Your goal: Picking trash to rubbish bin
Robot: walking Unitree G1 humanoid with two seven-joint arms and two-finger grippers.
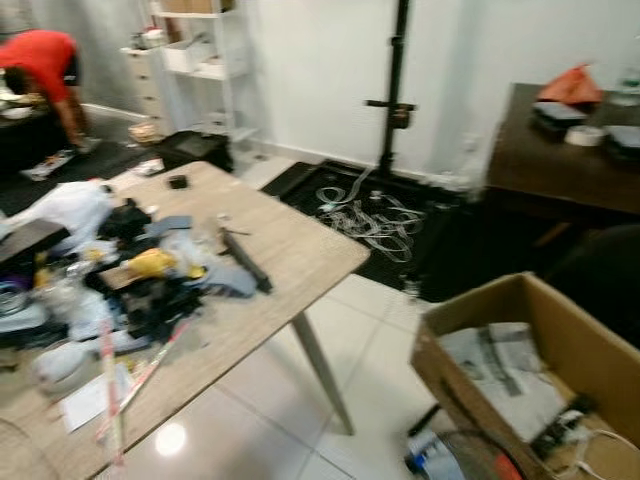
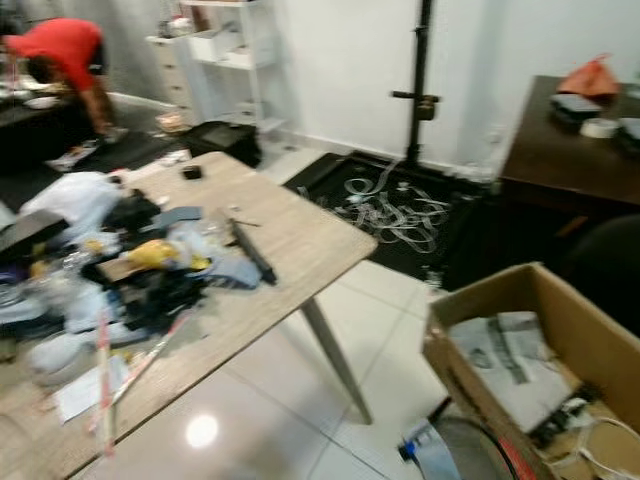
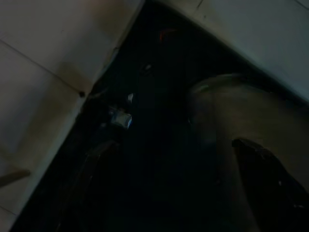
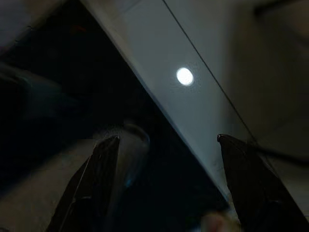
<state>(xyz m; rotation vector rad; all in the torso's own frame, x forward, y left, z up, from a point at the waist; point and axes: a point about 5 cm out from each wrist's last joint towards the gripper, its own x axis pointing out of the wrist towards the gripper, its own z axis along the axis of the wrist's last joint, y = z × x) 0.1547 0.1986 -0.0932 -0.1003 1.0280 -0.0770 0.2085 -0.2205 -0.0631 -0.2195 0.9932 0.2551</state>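
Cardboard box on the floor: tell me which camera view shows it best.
The left eye view. The cardboard box shows there with its open top, near wall and the papers inside. The right eye view shows the same box, about equally well but a bit blurrier. The two wrist views are dark, with floor tiles and black fingers.

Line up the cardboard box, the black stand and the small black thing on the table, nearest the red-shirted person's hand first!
1. Small black thing, on the far corner of the table, close by the person's hand.
2. Black stand, far back in the middle.
3. Cardboard box, low on the right.
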